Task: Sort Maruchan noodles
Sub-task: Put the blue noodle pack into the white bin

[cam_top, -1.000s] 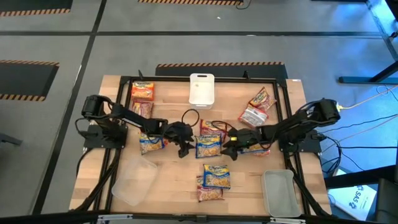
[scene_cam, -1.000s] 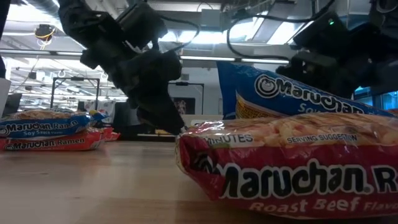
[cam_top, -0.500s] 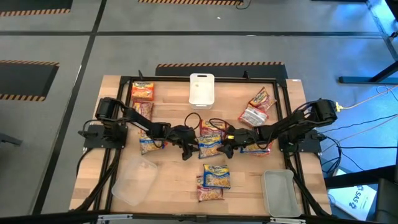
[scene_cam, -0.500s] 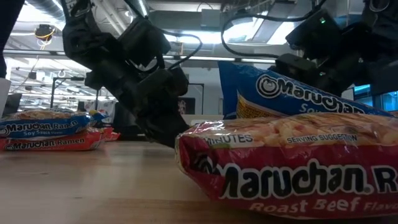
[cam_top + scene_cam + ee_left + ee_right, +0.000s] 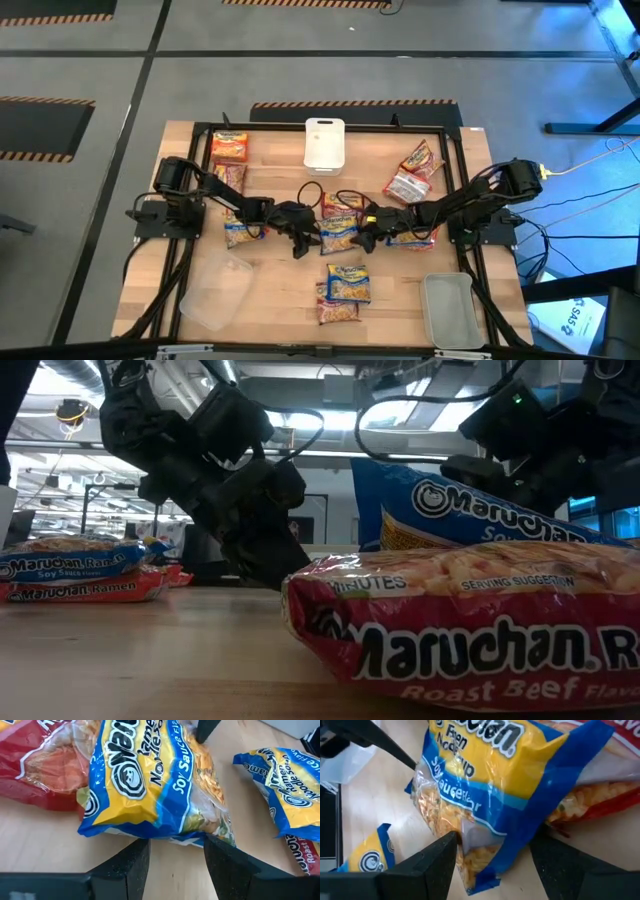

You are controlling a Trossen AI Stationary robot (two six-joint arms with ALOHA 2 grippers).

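**Both grippers meet at one blue soy sauce packet at mid-worktop**

The left gripper (image 5: 303, 236) and the right gripper (image 5: 365, 236) sit at opposite ends of a blue Maruchan soy sauce packet (image 5: 336, 234) near the middle of the wooden worktop (image 5: 275, 300). In the left wrist view the fingers (image 5: 134, 865) stand apart, the packet's edge just ahead of the gap and not clamped. In the right wrist view the fingers (image 5: 437, 854) stand wide with one end of the same packet reaching into the gap; whether they press it cannot be told. This packet overlaps a red packet (image 5: 338, 206) behind it.

Other noodle packets are scattered about: an orange packet (image 5: 230, 147) at a far corner, two red packets (image 5: 413, 172) on the right side, another blue packet (image 5: 242, 232) beside the left arm, and a blue one stacked on a roast beef packet (image 5: 340, 309) at the near edge. A white tub (image 5: 324, 143) stands at the far edge, a clear tub (image 5: 214, 292) near left, a grey tub (image 5: 450, 310) near right.
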